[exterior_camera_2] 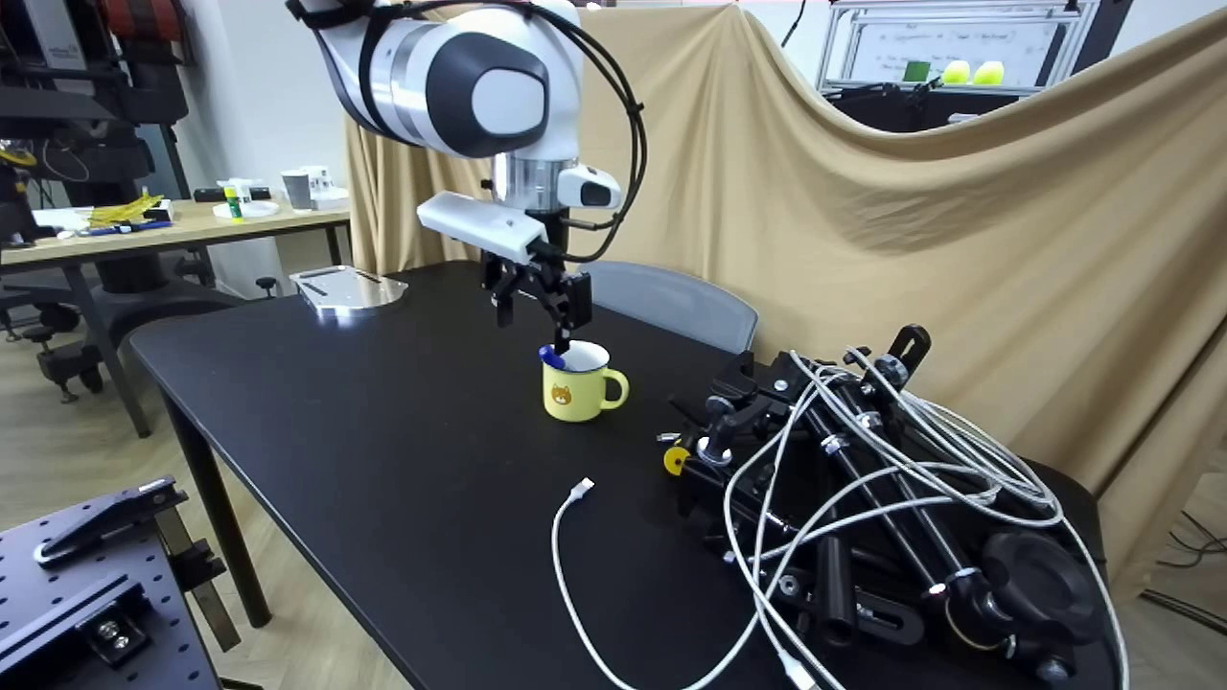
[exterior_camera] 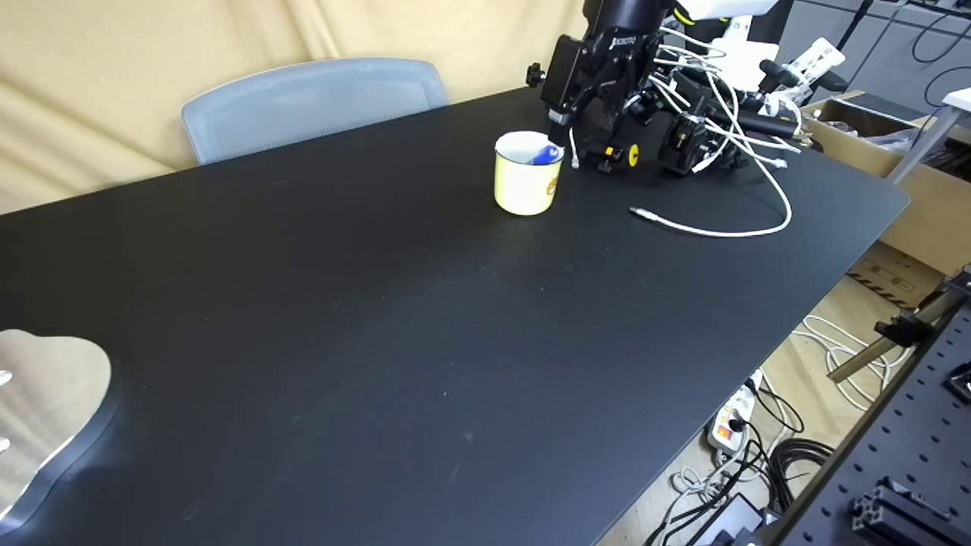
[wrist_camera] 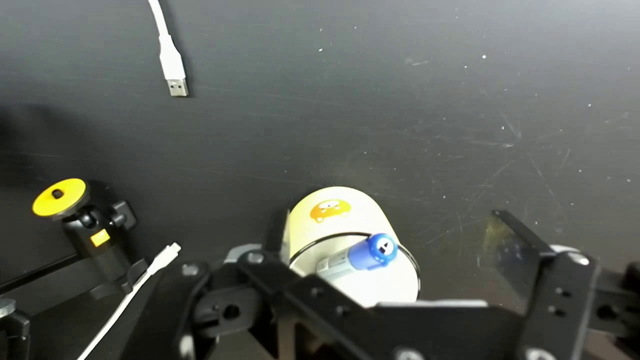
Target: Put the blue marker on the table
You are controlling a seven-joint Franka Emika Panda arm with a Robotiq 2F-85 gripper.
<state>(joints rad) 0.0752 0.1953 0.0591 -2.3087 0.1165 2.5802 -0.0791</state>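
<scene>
The blue marker, with a blue cap and a grey-white body, leans inside a yellow cup. Its cap shows above the rim in both exterior views and in the wrist view; its lower end is hidden. The cup stands upright on the black table. My gripper is open and empty, pointing down just above the cup. It also shows in an exterior view. The marker cap lies between the fingers in the wrist view, apart from both.
Black clamp hardware tangled with white cables stands near the cup's handle side. A loose white cable lies on the table. A small mount with a yellow disc is close by. A silver plate and a chair are farther off.
</scene>
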